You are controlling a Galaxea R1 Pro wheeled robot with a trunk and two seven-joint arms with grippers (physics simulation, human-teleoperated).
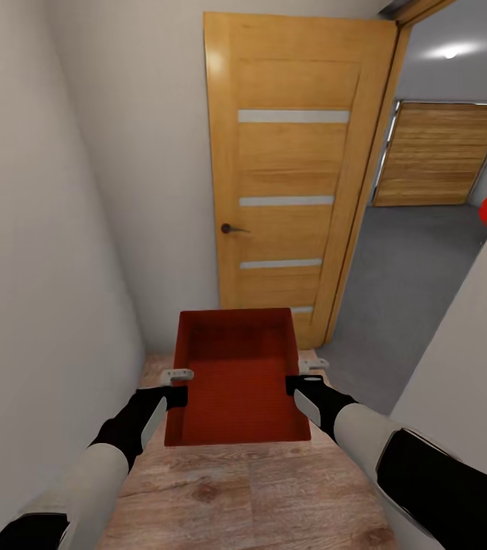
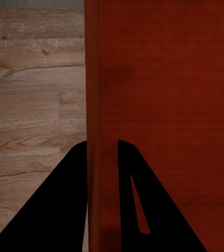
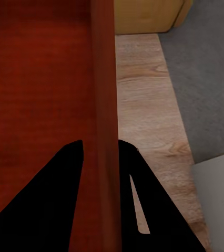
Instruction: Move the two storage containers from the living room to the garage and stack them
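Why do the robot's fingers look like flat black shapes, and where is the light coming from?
Both wrist views: fingers are unlit silhouettes against the bin's wall. Head view: a ceiling lamp glares beyond the door; nothing looks blurred.

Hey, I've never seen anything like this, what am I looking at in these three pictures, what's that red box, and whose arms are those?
These are simulator renders from a wheeled robot with two arms. The big picture comes from a camera on its head, looking down over both arms. The other two come from cameras near each wrist, looking along the fingers.

The left gripper and the right gripper each clamp one side wall of an orange-red storage container, an open-topped bin carried in front of the robot. In the wrist views the black fingers straddle the bin's wall.

Below is light wood plank flooring. Ahead a wooden door with frosted strips stands open; past it lies a grey concrete floor.
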